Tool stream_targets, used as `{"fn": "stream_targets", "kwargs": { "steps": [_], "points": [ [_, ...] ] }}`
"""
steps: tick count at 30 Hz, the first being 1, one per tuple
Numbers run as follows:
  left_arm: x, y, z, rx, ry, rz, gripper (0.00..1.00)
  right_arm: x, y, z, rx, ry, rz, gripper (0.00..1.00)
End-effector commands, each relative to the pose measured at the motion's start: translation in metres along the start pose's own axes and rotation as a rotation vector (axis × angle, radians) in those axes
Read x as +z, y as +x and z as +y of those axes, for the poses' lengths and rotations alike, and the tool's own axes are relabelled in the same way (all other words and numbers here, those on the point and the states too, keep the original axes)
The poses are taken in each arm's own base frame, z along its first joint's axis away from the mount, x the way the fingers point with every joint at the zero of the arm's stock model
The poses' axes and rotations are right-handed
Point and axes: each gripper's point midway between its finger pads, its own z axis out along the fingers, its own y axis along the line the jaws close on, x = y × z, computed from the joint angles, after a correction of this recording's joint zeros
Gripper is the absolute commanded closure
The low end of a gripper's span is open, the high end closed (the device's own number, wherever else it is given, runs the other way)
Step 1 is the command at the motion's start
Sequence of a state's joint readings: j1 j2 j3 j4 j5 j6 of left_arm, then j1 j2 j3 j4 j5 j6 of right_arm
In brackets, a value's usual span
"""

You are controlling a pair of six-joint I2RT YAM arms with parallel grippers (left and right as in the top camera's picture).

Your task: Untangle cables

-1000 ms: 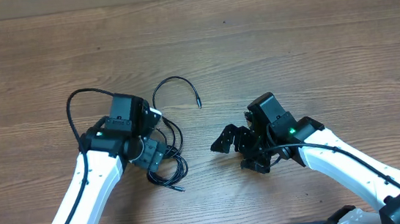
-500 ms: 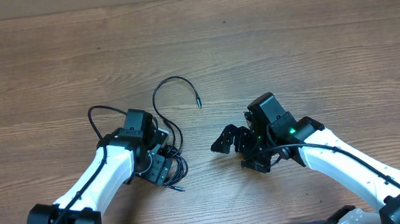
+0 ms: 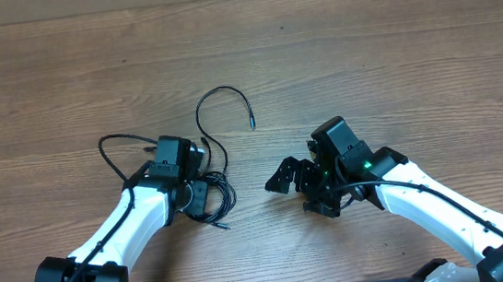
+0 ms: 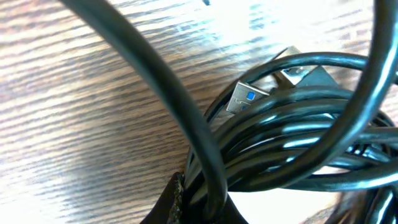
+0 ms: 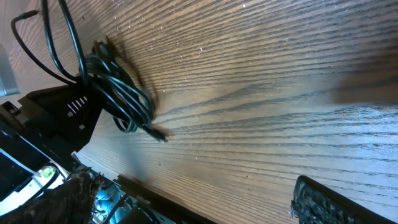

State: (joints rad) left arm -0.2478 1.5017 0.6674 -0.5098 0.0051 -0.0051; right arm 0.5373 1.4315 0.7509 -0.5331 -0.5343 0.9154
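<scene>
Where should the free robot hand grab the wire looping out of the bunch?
Probably near its plug tip, with the right end effector coming from the right: that end of the loose wire lies alone, flat on the table, clear of the bunch the left end effector pinches.

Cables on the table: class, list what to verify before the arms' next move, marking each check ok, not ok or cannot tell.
1. Left jaws shut on the cable bundle: ok.
2. Right jaws open and empty: ok.
3. Right jaws apart from the bundle: ok.
4. Loose cable end lies free on the table: ok.
5. Cables separated: not ok, most are bunched in one coil.
6. How many strands the left jaws pinch: cannot tell.
</scene>
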Motion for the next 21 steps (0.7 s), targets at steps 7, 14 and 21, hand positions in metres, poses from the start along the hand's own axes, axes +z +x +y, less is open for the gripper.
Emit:
{"fn": "stream_targets", "kwargs": {
  "steps": [7,14,21],
  "points": [
    [0.012,0.029,-0.039,-0.253,0.219,0.12,0.96,0.0,-0.001,0.001,-0.014,-0.002,-0.005,0.0],
    [0.007,0.013,-0.039,-0.464,0.214,0.109,0.96,0.001,0.007,0.02,-0.108,-0.081,0.033,0.1],
    [-0.017,-0.014,-0.045,-0.54,0.27,0.035,0.96,0.0,0.011,0.051,-0.245,-0.205,0.038,0.24]
  ]
}}
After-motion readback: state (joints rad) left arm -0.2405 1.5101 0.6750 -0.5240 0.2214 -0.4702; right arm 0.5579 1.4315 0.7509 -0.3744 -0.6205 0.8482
